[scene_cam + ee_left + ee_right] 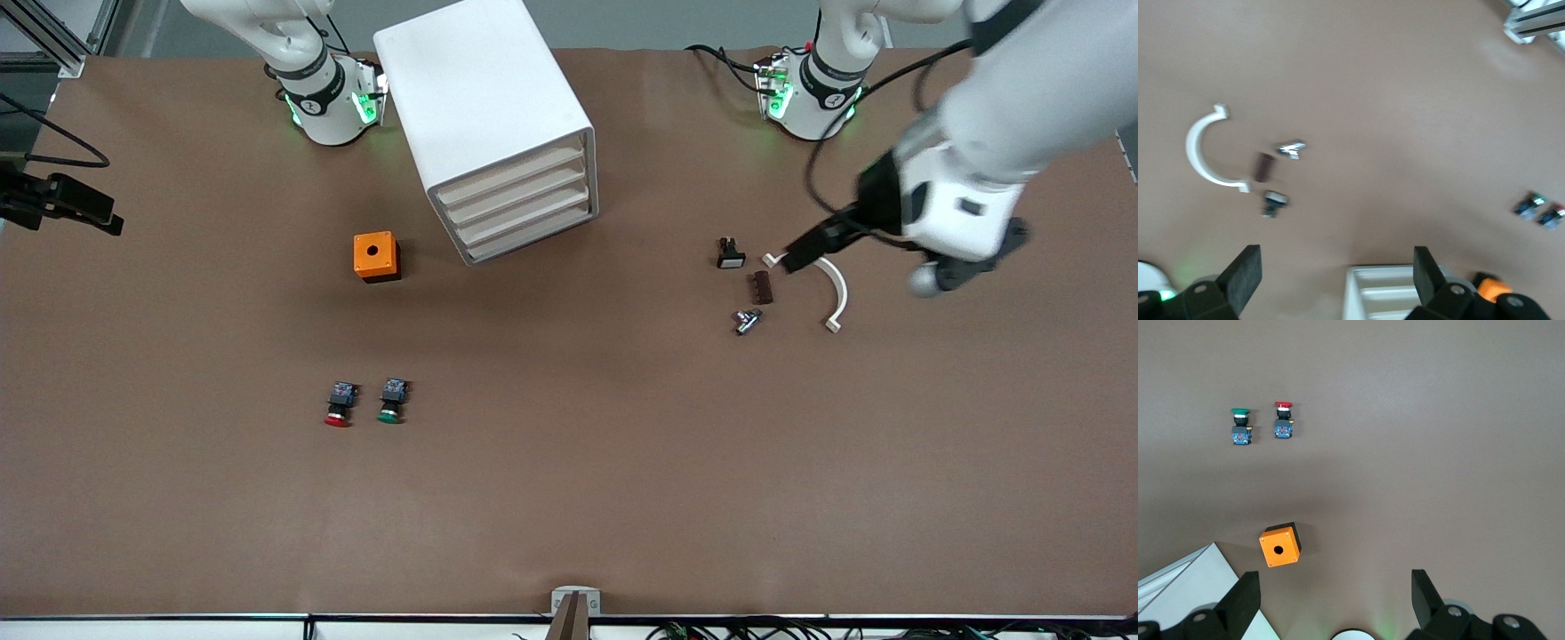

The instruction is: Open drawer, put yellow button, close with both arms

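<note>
- Red-capped button (338, 405) and green-capped button (391, 401) side by side, nearest front camera.
- Drawer (508, 176) shut, uppermost in white cabinet (480, 98).
- Left gripper (1335, 250) over white curved piece (834, 289), fingers apart.
- Right gripper (1333, 577) over bare table, fingers apart.

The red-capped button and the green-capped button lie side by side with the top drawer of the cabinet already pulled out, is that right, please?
Not quite: the drawer is shut, flush with the three below it in the front view. The red-capped button and green-capped button do lie side by side.
</note>
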Controlling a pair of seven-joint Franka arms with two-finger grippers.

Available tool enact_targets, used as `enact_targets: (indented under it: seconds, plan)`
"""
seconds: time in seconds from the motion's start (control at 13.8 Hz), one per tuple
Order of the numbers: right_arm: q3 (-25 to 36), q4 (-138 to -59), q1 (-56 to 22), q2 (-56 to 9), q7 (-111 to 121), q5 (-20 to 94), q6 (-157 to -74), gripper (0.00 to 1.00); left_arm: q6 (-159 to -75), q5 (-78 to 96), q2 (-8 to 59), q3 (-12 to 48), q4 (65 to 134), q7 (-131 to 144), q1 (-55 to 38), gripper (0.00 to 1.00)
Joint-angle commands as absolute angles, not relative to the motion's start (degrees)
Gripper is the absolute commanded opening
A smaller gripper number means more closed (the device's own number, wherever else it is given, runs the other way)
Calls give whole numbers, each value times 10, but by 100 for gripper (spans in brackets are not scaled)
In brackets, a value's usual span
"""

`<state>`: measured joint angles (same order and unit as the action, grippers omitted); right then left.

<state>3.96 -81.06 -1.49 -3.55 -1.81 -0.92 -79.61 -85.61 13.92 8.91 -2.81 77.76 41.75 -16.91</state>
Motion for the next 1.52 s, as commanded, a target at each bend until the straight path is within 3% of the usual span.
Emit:
enact_targets:
  seconds: [0.0,0.29,0.65,0.79,1.01,1.08,1.44]
  plan:
    - [35,-829,-4,-21,-25,-11,-812,100,-812,120,74,-22,795,333,-134,100]
    - [36,-831,11,3,-26,-7,-798,100,-763,93,58,-19,802,215,-76,100]
    - [43,-864,9,9,-21,-4,-802,100,-767,82,32,-16,850,112,-19,100]
    - [47,-871,4,18,-19,1,-802,100,-800,63,-5,-18,904,97,-20,100]
    - [48,-872,-8,17,-19,1,-806,100,-914,62,-96,-20,1041,96,-25,100]
    - [49,-871,-10,17,-18,1,-806,100,-931,62,-105,-20,1053,96,-24,100]
    - [52,-902,-16,39,-13,4,-819,100,-932,61,-57,-18,959,96,-20,100]
